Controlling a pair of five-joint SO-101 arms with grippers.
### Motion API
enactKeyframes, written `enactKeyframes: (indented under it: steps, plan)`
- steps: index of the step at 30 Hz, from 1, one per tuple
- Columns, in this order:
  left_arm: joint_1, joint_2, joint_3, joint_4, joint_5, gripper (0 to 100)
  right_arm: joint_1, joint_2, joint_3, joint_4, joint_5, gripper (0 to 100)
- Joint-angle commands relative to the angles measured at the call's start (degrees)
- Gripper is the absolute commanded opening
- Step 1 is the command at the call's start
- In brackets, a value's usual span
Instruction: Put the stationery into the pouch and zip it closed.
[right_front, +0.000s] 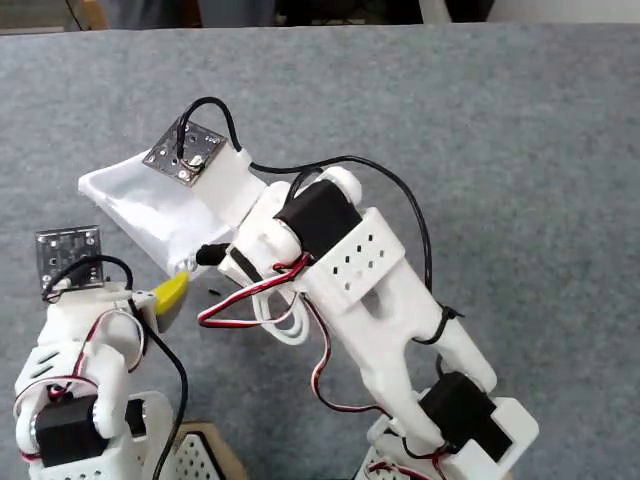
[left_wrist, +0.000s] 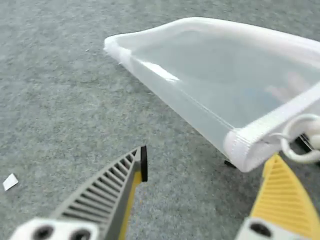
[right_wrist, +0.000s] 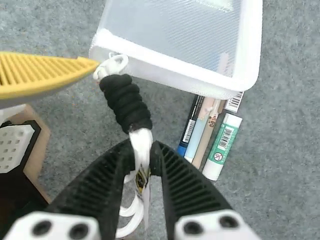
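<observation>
Pouch: the white translucent pouch (right_front: 150, 205) lies on the grey mat (right_front: 500, 120), ahead of both arms. You cannot tell from these views whether its mouth is open.
Stationery: the stationery (right_wrist: 210, 135), a few pens and a glue stick (right_wrist: 222, 145), lies on the mat just beside the pouch. The upper ends run under the pouch's edge, and none of it appears to be inside.
Zip pull: a white cord with a black-wrapped section (right_wrist: 125, 102) runs from the ring (right_wrist: 114, 64) at the pouch's near corner.
Right gripper: your right gripper (right_wrist: 142, 147) has its black jaws clamped on the white end of that cord.
Left gripper: your left gripper (left_wrist: 209, 157) sits just beside the same corner with its jaws apart and nothing between them. Its yellow finger (right_wrist: 50, 75) reaches up to the ring.
Done so far: judged from this layout, only the hold on the zip pull.
Left to do: load every item into the pouch, then run the zip shut. You are probably early in the task.
</observation>
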Motion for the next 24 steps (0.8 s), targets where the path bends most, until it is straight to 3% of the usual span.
enactKeyframes:
  steps: [1,24]
  plan:
    - [-2.2,0.2,-0.4,-1.4,0.1,38,-0.5,-2.2,-2.6,0.1,0.6,1.1]
    - [-1.7,0.2,12.1,-14.3,3.3,37,-0.9,-2.5,-2.7,0.1,0.6,1.1]
